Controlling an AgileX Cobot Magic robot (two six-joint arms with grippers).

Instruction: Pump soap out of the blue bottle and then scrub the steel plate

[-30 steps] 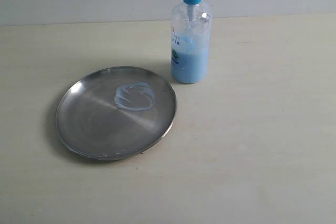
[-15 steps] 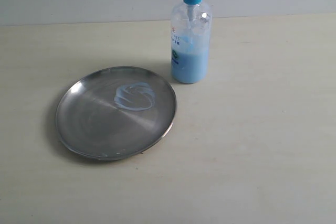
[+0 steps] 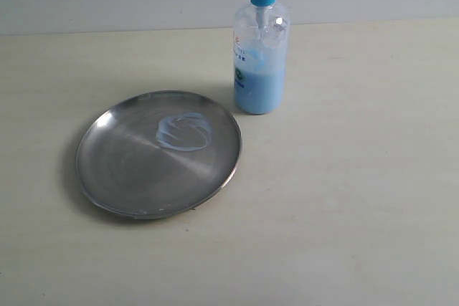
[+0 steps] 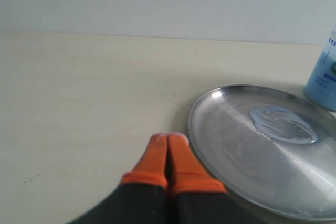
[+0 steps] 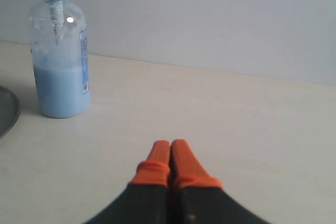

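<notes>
Both claws closed tight: left claw (image 4: 168, 139) near the steel plate (image 3: 129, 177), right claw (image 5: 170, 144) apart from the blue bottle (image 3: 260, 62). Bottle upright on the desk (image 3: 344, 198) just beside the plate, which carries a soap (image 3: 184, 132) smear.

Both grippers sit well above the table: the left orange-tipped black gripper (image 4: 168, 139) and its right twin (image 5: 170, 144) have fingertips pressed together.

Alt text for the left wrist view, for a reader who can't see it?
A steel plate with a pale blue soap smear lies on a beige table, next to the left gripper, whose orange tips are shut and hold nothing. The lower part of a blue bottle shows past the plate.
</notes>
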